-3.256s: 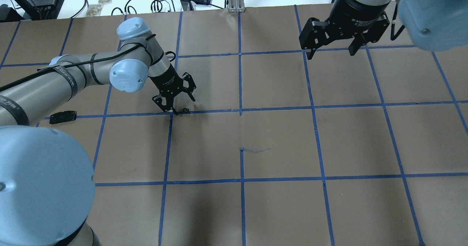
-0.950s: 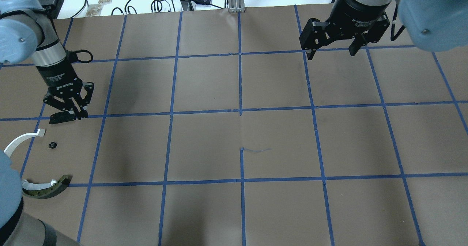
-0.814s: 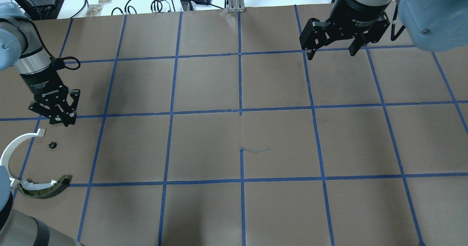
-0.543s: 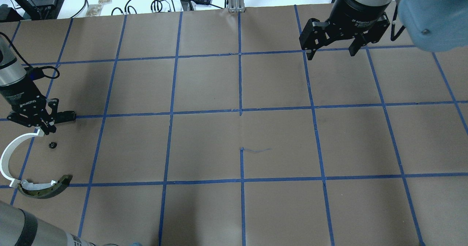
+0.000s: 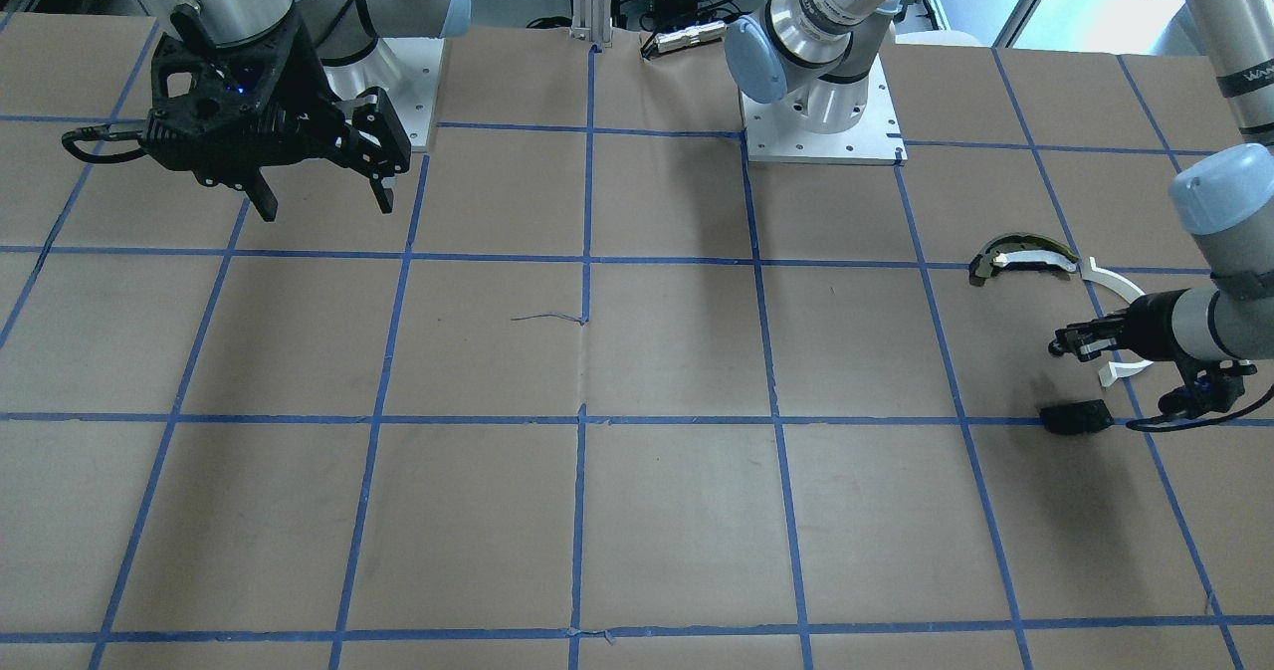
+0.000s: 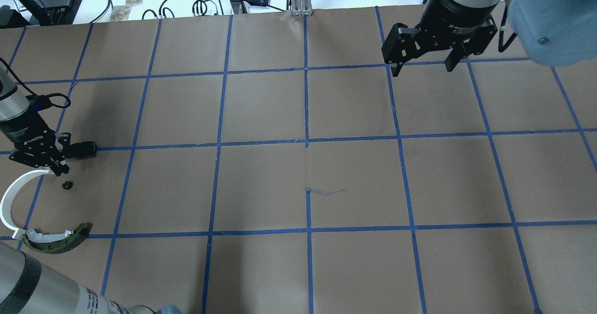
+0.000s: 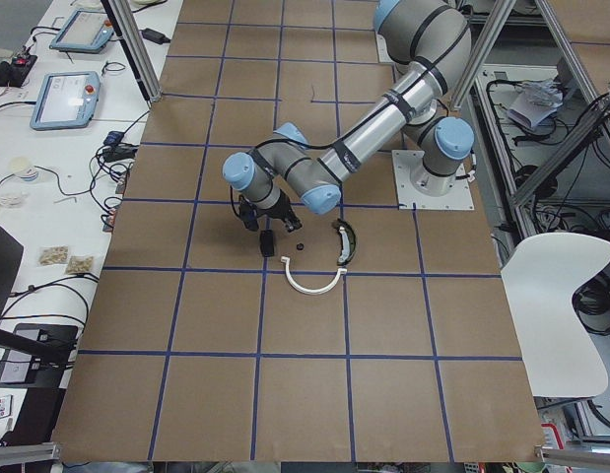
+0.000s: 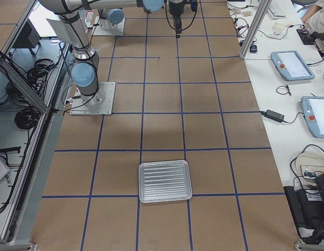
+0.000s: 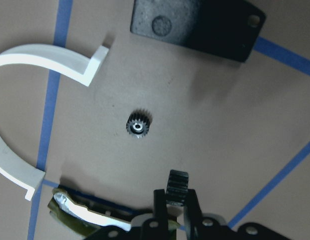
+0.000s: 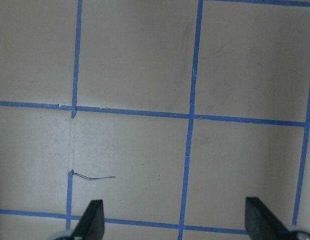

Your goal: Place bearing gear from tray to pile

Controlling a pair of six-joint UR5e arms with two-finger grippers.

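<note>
My left gripper (image 9: 177, 194) is shut on a small black bearing gear (image 9: 178, 180) and holds it just above the pile. In the pile a second small black gear (image 9: 138, 125) lies on the paper between a white half-ring strip (image 9: 24, 62), a flat black plate (image 9: 195, 25) and an olive-and-white curved piece (image 9: 79, 212). In the overhead view the left gripper (image 6: 58, 167) is beside the plate (image 6: 85, 149) and just above the loose gear (image 6: 67, 184). My right gripper (image 6: 422, 69) is open and empty, high at the far right.
The silver tray (image 8: 165, 181) shows only in the exterior right view, far from both arms, with nothing visible in it. Brown paper with a blue tape grid covers the table (image 6: 308, 188). Cables and boxes (image 6: 205, 1) lie beyond the far edge.
My left arm has swung from the table's middle left to the far left and come up over the pile, now shut. The right arm has not moved.
</note>
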